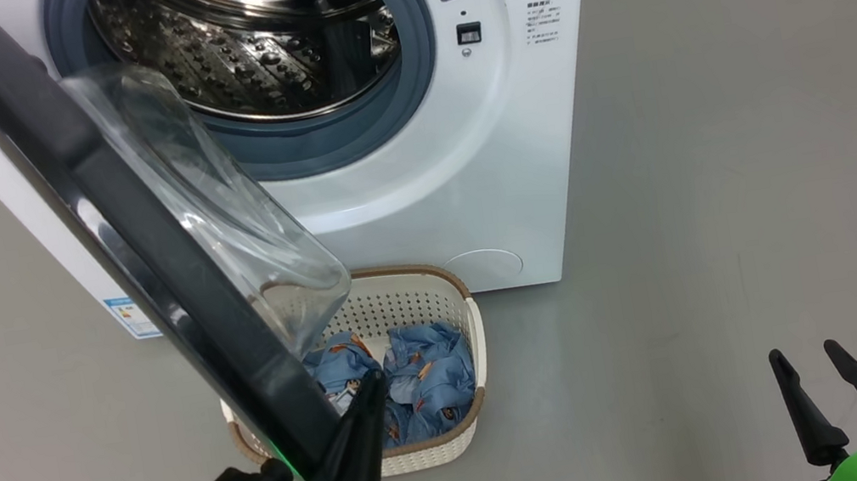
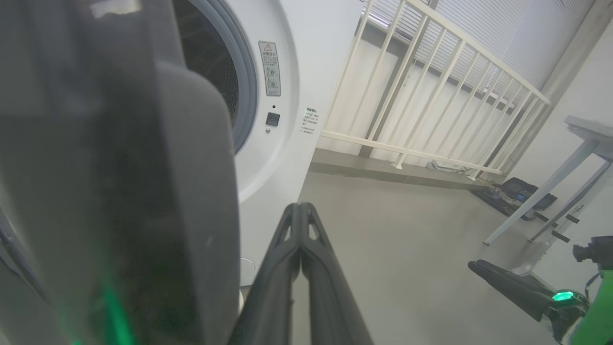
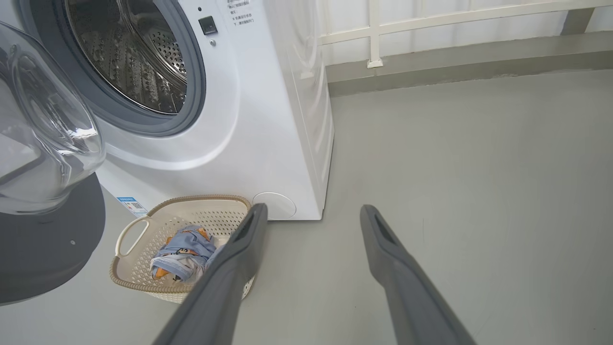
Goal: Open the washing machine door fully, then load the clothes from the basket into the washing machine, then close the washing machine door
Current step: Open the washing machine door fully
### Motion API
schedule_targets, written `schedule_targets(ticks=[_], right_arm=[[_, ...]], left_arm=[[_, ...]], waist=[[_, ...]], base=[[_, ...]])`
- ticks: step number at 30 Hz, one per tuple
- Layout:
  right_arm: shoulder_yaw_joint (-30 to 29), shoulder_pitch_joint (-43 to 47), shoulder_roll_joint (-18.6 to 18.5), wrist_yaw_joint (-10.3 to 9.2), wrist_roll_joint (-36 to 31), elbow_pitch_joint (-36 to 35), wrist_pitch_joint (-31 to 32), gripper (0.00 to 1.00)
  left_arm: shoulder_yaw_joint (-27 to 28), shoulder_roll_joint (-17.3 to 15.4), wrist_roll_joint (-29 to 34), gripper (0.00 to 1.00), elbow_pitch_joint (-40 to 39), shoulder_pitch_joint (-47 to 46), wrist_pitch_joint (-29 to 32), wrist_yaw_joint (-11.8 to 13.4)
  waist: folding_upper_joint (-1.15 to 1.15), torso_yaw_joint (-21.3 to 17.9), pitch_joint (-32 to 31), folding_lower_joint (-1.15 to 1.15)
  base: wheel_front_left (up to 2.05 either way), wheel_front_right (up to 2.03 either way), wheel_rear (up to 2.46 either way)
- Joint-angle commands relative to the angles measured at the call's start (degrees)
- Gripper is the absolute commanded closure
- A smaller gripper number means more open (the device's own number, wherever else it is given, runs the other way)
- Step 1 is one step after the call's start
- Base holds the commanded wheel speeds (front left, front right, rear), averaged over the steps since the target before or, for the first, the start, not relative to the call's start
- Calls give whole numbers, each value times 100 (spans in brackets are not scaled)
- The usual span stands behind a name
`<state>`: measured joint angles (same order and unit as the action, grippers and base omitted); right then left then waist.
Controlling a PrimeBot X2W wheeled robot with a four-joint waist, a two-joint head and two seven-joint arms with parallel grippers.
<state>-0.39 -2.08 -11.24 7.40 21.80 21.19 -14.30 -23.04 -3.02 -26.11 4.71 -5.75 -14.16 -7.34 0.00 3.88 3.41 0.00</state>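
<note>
Left tool (image 1: 369,381), fingers together on nothing, points up just beside the open door (image 1: 133,218) at its lower rim. Right tool (image 1: 802,350) rests spread apart, well to the right. Clothes (image 1: 429,378) lie in the basket (image 1: 473,328) below.

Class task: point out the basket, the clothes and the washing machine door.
basket (image 1: 404,300): head view, perforated back wall.
clothes (image 1: 429,382): head view, right-hand blue bundle.
washing machine door (image 1: 186,313): head view, glossy black rim.

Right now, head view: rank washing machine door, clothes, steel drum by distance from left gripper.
From the left gripper:
1. washing machine door: black rim right beside it, on its left.
2. clothes: in the basket, just beyond.
3. steel drum: farthest, top of view.
</note>
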Motion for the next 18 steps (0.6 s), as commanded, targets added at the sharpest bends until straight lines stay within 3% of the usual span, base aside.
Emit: schedule_targets(ticks=[1, 18], right_arm=[[92, -77, -73, 9, -25, -161, -70, 0], [25, -46, -111, 9, -41, -279, -70, 0]], left_arm=[[276, -29, -25, 100, -7, -251, -68, -14], [786, -10, 126, 100, -10, 9, -83, 9]], waist=[[0, 11, -3, 0], [0, 557, -40, 0]], base=[[0, 0, 0], [0, 0, 0]])
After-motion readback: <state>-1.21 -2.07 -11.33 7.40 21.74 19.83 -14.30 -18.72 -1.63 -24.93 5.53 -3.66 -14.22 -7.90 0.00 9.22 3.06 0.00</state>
